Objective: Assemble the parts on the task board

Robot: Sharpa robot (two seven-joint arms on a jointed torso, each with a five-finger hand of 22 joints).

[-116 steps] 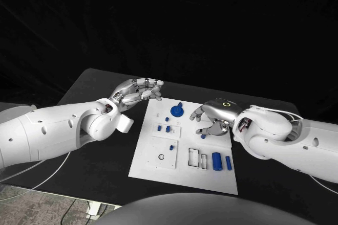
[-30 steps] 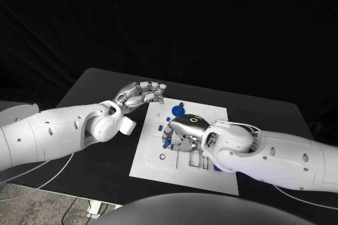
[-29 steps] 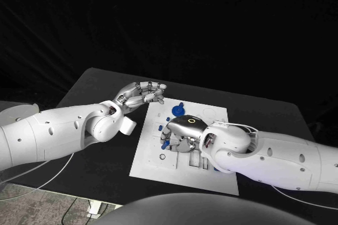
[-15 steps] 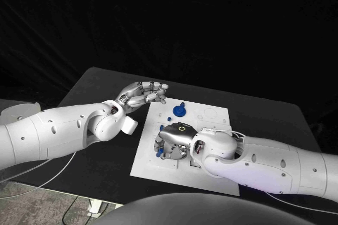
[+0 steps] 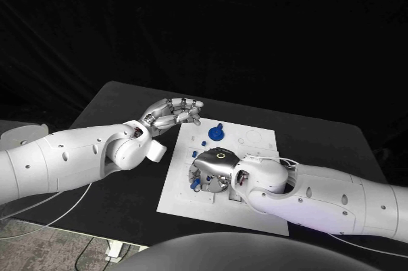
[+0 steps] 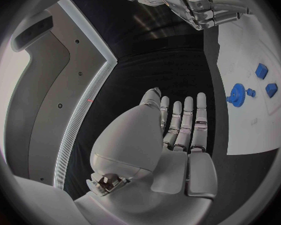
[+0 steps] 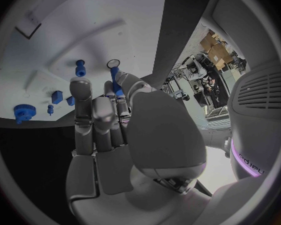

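Fingers of the right hand [image 5: 211, 168] pinch a small blue cylindrical peg [image 7: 115, 80], its long axis running out beyond the fingertips toward a round hole [image 7: 113, 63] in the white task board [image 5: 255, 215]. Since earlier this hand has slid nearer across the board. Beyond, the left hand [image 5: 170, 113] hovers empty off the board's far corner, fingers loosely curled, apart.
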